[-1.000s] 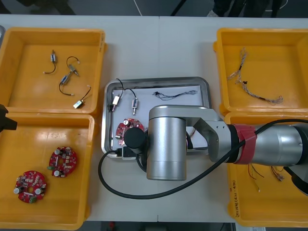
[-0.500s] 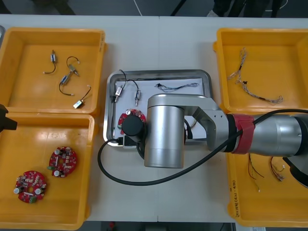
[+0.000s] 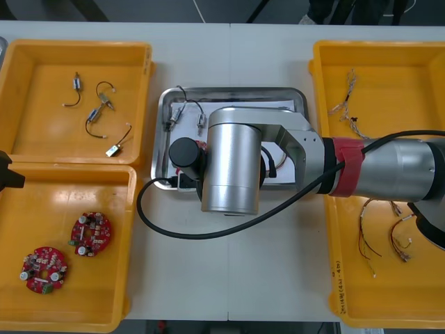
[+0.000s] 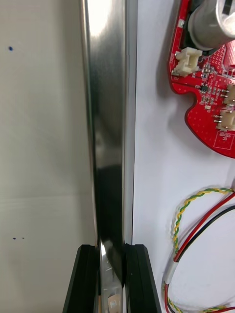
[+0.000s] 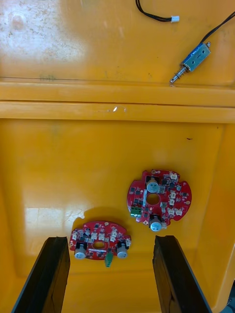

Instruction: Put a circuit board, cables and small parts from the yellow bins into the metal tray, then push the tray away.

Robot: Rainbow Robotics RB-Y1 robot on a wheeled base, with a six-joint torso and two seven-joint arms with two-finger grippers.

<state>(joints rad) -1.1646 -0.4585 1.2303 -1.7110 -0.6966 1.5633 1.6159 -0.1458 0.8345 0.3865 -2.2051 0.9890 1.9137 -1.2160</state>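
Light table (image 3: 229,278): right claw (image 4: 111,254) clamps the metal tray (image 4: 105,122) at its rim, circuit board (image 4: 210,98) beside; left claw (image 5: 111,239) hangs open.

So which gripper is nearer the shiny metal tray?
Right. The right gripper is shut on the metal tray rim; the left gripper hangs open over a yellow bin of round red circuit boards, left of it.

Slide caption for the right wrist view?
Right gripper grips the metal tray by its rim; circuit board and cables lie inside.

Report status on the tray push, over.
Right gripper shut on tray rim. Tray holds board, cables, small parts. Left gripper open, parked over board bin. Table beyond tray bare.
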